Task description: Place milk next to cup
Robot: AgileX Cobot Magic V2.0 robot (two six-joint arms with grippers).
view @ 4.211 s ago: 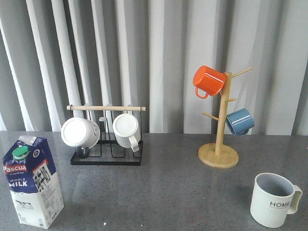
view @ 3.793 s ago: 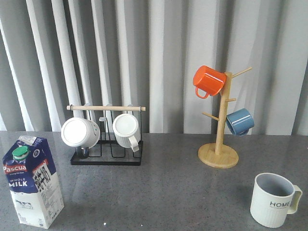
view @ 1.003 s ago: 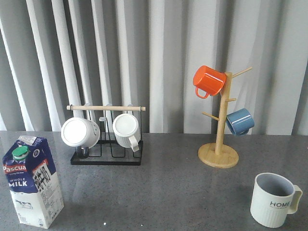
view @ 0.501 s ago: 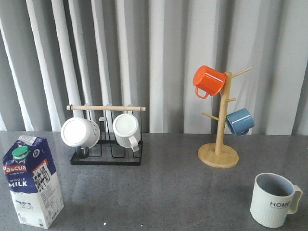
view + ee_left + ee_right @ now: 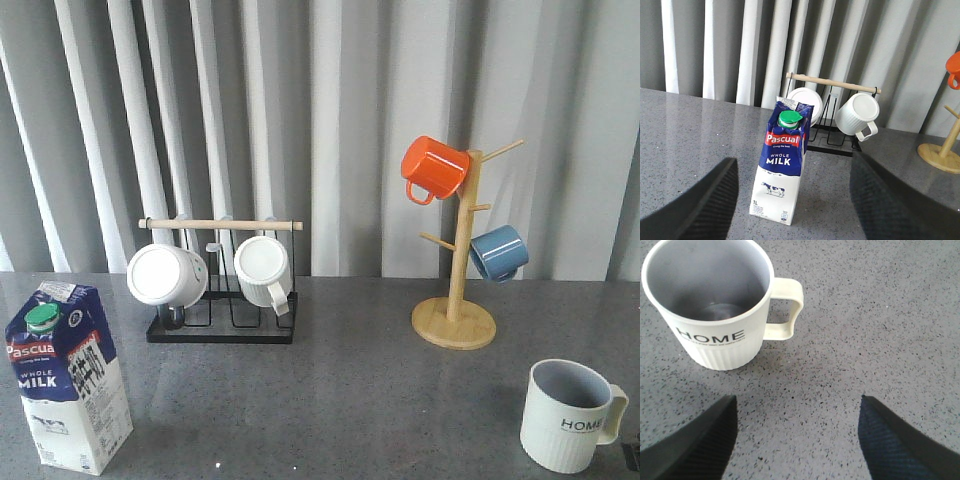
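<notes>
Nothing moved; milk [image 5: 67,378] upright, blue-white, green cap. Left fingers [image 5: 715,195], right fingers [image 5: 895,440] spread wide, empty.

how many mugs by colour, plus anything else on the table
plain white mugs on the black wire rack: 2
cream ribbed HOME mug: 1
orange mug on the wooden mug tree: 1
blue mug on the tree: 1
blue-and-white gable-top milk carton: 1
black wire rack: 1
wooden mug tree: 1
total: 8

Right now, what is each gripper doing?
Left gripper: open, empty, facing the milk.
Right gripper: open, empty, just short of the cup.
</notes>
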